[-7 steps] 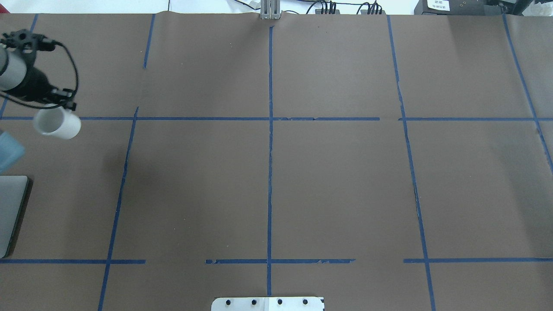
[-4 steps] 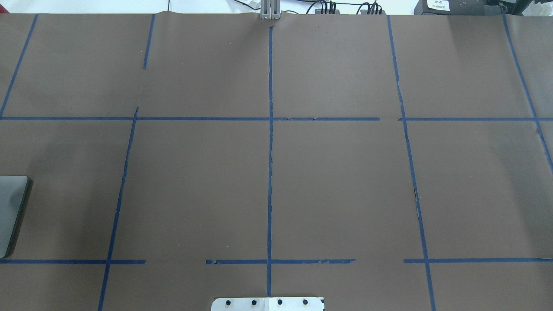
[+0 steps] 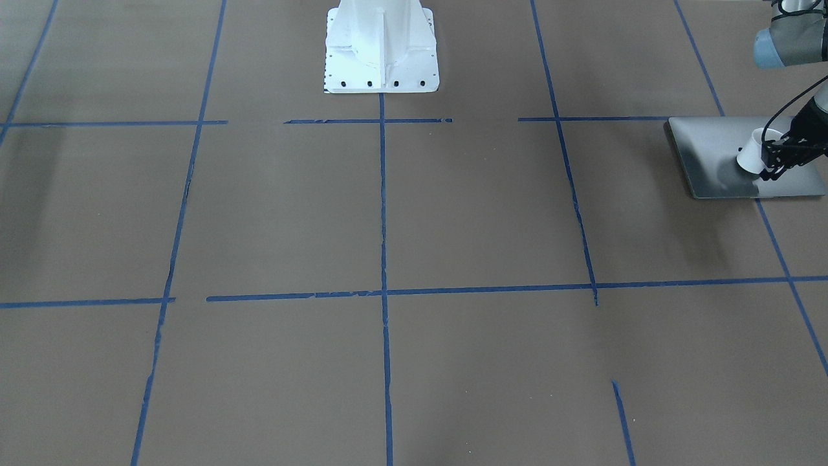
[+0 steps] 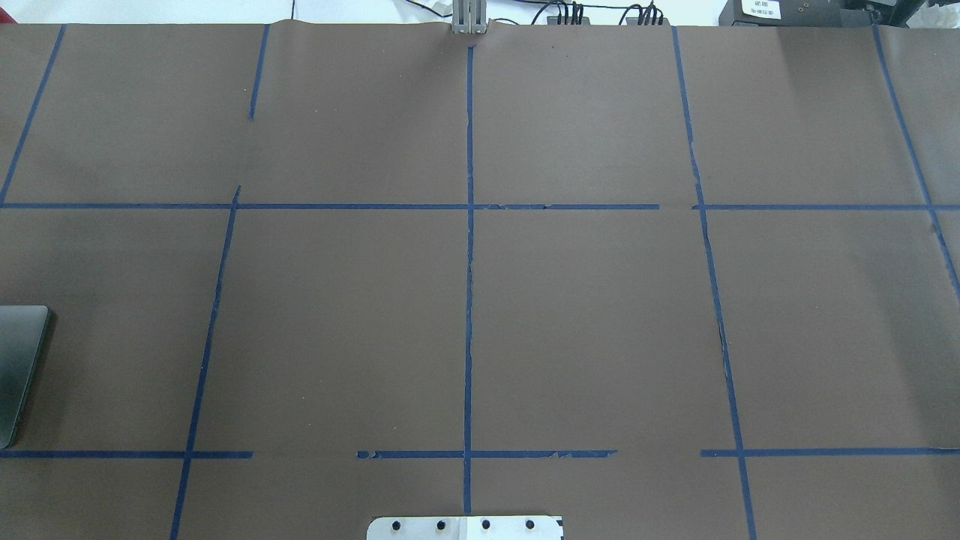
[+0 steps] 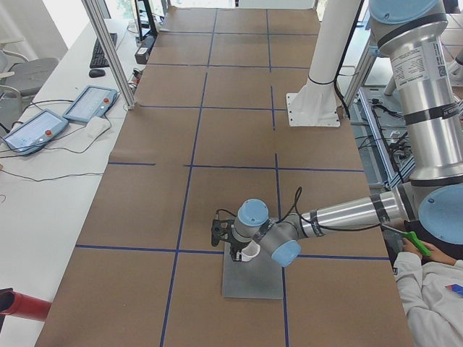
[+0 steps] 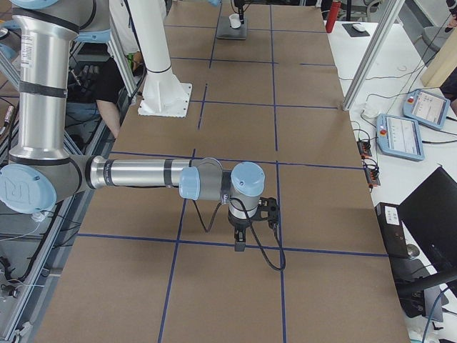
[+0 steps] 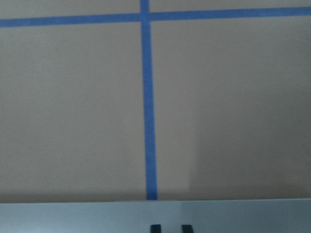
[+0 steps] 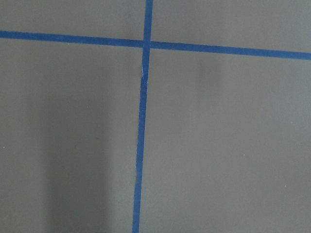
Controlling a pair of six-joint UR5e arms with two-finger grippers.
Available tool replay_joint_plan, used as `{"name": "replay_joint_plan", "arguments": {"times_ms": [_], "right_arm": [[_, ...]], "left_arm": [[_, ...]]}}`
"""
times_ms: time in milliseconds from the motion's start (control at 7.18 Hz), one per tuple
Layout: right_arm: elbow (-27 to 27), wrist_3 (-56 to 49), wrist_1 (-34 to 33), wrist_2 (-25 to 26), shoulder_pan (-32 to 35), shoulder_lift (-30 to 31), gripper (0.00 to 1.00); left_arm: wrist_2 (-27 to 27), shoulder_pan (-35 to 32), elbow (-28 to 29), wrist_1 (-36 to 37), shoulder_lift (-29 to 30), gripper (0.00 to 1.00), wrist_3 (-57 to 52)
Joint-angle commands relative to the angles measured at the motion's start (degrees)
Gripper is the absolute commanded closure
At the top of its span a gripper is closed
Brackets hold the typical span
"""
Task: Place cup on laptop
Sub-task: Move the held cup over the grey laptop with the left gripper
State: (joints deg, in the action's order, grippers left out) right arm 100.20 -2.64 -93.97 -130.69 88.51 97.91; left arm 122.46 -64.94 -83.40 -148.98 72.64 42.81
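Observation:
The silver-grey laptop lies flat at the table's end on my left side; only its corner shows in the overhead view. My left gripper is shut on the small white cup and holds it tilted over the laptop's lid. I cannot tell whether the cup touches the lid. The exterior left view shows the same gripper, cup and laptop. The left wrist view shows the laptop's edge but not the cup. My right gripper hangs over bare table; I cannot tell its state.
The white robot base stands at the table's near-robot edge. Blue tape lines grid the brown table cover. Teach pendants lie on a side bench. A person sits beside the robot near the laptop's end.
My left arm with the cup has moved left out of the overhead view, towards the laptop. The laptop's visible corner has grown darker.

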Motion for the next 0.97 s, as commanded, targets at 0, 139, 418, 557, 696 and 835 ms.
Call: {"name": "replay_joint_plan", "arguments": {"times_ms": [0, 139, 418, 557, 696, 835], "right_arm": [[0.0, 0.0, 0.01, -0.01, 0.0, 0.0, 0.0], [0.0, 0.0, -0.08, -0.01, 0.0, 0.0, 0.0], [0.0, 0.0, 0.01, -0.01, 0.0, 0.0, 0.0], [0.0, 0.0, -0.08, -0.01, 0.0, 0.0, 0.0], [0.0, 0.0, -0.08, -0.01, 0.0, 0.0, 0.0], [0.0, 0.0, -0.08, -0.01, 0.0, 0.0, 0.0]], "left_arm": [[0.23, 0.16, 0.34, -0.35, -0.22, 1.0, 0.87], [0.32, 0.08, 0.17, -0.35, -0.4, 1.0, 0.87], [0.41, 0.16, 0.26, -0.18, -0.57, 1.0, 0.96], [1.72, 0.16, 0.17, -0.26, -1.18, 1.0, 0.96], [2.86, 0.25, 0.26, -0.09, -1.28, 1.0, 0.87], [3.22, 0.34, 0.17, -0.17, -1.54, 1.0, 0.79]]}}
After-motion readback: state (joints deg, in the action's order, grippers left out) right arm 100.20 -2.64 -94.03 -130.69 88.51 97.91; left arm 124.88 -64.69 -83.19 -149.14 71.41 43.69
